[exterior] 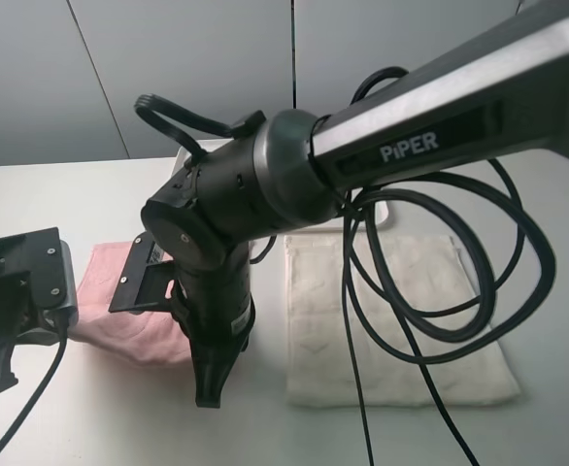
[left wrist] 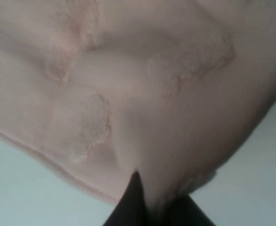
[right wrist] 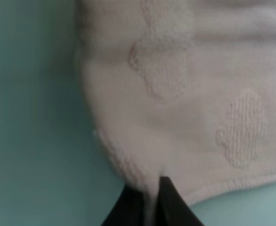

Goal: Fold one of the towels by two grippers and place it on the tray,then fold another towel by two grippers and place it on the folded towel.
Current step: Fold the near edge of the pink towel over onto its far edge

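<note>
My left claw (left wrist: pixel 159 200) and right claw (right wrist: pixel 147 193) both pinch the pale pink terry cloth towel (left wrist: pixel 128 94), fuzzy with faint embossed blobs.

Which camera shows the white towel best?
The exterior high view: the white towel lies flat there, crossed by cables. Both wrist views show the pink towel close up, and none of the white one.

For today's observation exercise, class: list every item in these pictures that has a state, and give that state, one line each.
pink towel: on the table, gripped by both hands.
cream towel: spread flat on the table, untouched.
tray: mostly hidden behind the right arm.
left hand: shut on the pink towel.
right hand: shut on the pink towel.
</note>
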